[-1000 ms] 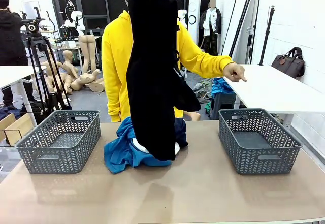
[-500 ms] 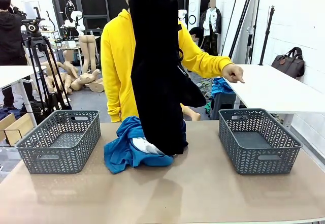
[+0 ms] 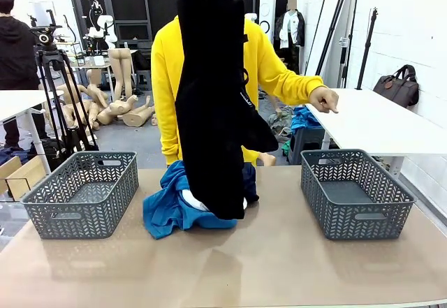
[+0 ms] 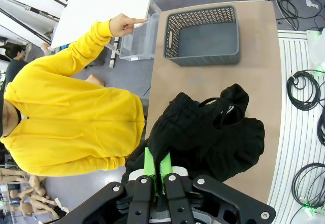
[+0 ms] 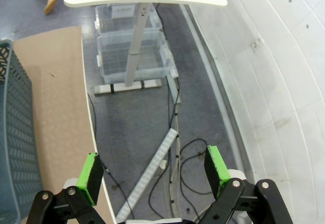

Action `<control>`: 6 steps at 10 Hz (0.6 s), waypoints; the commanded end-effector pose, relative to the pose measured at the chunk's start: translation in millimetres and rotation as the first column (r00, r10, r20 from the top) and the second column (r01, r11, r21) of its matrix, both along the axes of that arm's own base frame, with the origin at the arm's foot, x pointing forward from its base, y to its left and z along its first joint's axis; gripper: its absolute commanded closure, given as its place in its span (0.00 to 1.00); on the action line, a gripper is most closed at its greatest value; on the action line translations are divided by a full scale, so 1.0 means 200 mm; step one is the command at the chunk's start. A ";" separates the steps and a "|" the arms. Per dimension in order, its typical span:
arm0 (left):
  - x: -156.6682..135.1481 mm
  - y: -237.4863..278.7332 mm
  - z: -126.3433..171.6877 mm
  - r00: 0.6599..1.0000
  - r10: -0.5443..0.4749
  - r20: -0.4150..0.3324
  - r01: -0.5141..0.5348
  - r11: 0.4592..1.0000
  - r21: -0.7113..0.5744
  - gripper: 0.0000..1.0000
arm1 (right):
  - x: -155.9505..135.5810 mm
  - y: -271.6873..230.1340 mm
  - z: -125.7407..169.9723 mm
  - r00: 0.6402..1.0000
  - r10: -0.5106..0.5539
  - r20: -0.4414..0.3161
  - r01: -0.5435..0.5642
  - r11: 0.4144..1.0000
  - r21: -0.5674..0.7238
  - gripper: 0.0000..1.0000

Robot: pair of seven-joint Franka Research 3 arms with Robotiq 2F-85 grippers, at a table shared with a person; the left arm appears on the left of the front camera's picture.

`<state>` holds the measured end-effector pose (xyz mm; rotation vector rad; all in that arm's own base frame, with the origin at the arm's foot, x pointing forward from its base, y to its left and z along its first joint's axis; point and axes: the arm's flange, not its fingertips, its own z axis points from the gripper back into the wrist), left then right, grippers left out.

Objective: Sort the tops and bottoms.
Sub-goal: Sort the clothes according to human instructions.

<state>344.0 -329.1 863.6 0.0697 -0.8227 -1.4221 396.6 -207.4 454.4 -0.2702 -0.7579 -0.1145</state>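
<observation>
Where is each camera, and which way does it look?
Front view: on the robot's side, facing across the table at the person; left jaws up top pinch the black garment.
Left wrist view: high up, looking down; shut jaws hold that garment.
Right wrist view: looking down past the table edge at the floor; open jaws.
Front and left wrist share the garment and the pointing hand.

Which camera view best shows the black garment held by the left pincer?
The front view: the black garment hangs full length over the clothes pile. The left wrist view sees it from above, bunched below the left pincer. The right wrist view faces the floor.
</observation>
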 end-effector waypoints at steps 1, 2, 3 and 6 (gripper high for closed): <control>-0.01 0.00 0.02 1.000 -0.001 0.008 0.001 1.000 -0.006 1.00 | -0.01 0.00 0.00 1.000 0.003 -0.012 -0.003 1.000 -0.001 0.00; -0.01 0.00 0.02 1.000 -0.001 0.008 0.001 1.000 -0.006 1.00 | -0.01 0.00 0.00 1.000 0.003 -0.012 -0.003 1.000 -0.001 0.00; -0.01 0.00 0.02 1.000 -0.001 0.008 0.001 1.000 -0.006 1.00 | -0.01 0.00 0.00 1.000 0.003 -0.012 -0.003 1.000 -0.001 0.00; -0.01 0.00 0.02 1.000 -0.001 0.008 0.001 1.000 -0.006 1.00 | -0.01 0.00 0.00 1.000 0.003 -0.012 -0.003 1.000 -0.001 0.00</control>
